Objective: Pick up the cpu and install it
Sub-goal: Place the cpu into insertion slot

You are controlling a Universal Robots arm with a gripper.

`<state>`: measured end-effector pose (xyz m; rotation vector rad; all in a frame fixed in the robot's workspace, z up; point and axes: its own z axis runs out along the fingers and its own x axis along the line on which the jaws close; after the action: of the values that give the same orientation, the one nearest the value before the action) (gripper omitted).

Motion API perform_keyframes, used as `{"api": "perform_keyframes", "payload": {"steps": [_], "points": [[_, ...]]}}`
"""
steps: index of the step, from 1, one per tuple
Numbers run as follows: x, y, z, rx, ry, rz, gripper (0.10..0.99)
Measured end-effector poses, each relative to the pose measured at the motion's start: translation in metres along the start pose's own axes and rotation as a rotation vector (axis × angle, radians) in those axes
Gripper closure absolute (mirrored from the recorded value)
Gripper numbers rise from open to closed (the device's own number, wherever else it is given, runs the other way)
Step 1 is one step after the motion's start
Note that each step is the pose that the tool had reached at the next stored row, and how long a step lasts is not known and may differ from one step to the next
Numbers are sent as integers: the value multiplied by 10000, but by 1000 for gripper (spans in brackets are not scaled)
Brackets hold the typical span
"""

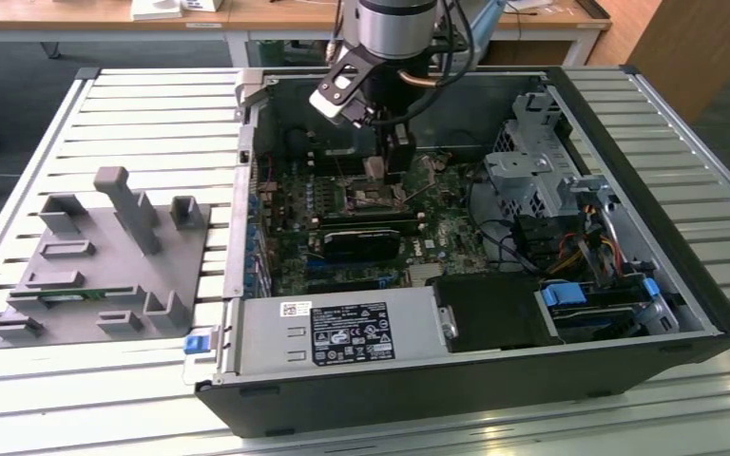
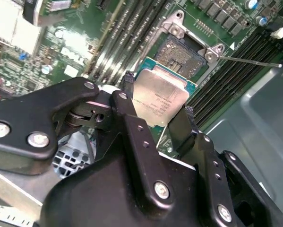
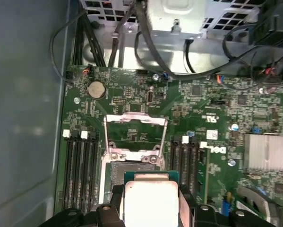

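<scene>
The cpu, a flat square chip with a silver-grey metal top and green rim, hangs between my black fingers. My gripper is shut on its two opposite edges. It hovers just above the open motherboard socket, whose metal frame is flipped up. In the first wrist view the cpu sits slightly short of the socket, partly overlapping it. In the exterior view my gripper reaches down into the open computer case over the socket.
Memory slots flank the socket on both sides. A thin metal lever sticks out beside the socket. A drive cage and cables fill the case's side at the exterior view's right. A grey holder rack stands outside the case.
</scene>
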<state>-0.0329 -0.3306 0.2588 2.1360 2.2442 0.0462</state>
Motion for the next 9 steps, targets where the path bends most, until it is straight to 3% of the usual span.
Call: {"api": "perform_keyframes", "payload": {"steps": [9], "points": [[39,-5,120,9,-39,292,545]]}}
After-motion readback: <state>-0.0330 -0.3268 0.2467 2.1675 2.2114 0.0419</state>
